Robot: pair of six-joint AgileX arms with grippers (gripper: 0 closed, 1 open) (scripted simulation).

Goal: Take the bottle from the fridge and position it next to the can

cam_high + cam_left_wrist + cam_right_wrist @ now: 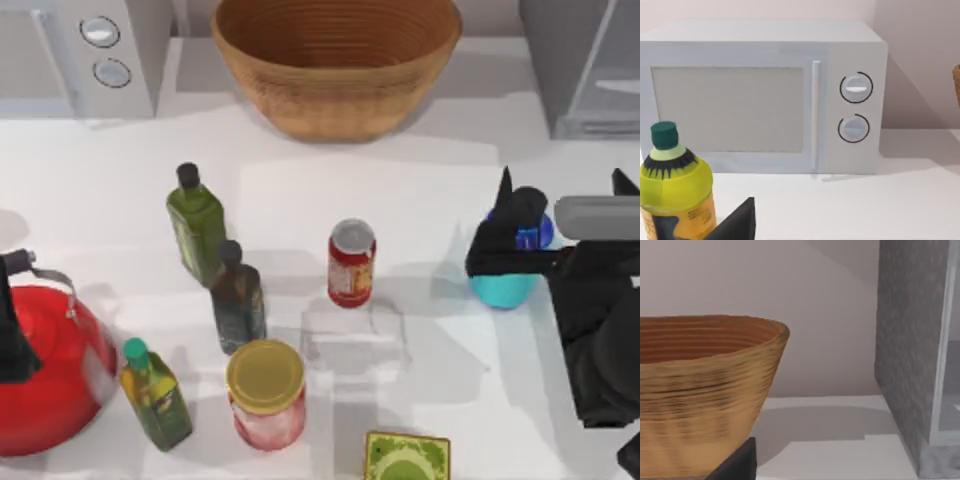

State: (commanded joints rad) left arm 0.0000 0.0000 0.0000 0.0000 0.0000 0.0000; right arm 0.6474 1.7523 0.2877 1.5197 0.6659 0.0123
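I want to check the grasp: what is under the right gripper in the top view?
Under the right gripper sits the bottle: its cyan body and a blue part show. The cap shows beside the gripper's left finger, but contact cannot be confirmed. The can stands apart, to its left.

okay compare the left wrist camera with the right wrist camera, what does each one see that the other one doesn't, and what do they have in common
Left wrist view alone: the white microwave with its two round knobs, and a yellow-green bottle with a green cap close to the camera.

Right wrist view alone: the grey fridge with the edge of its glass-fronted door.

Both share the white tabletop, the pale back wall and the woven wooden bowl, which sits large in the right wrist view and as a sliver at the edge of the left wrist view.
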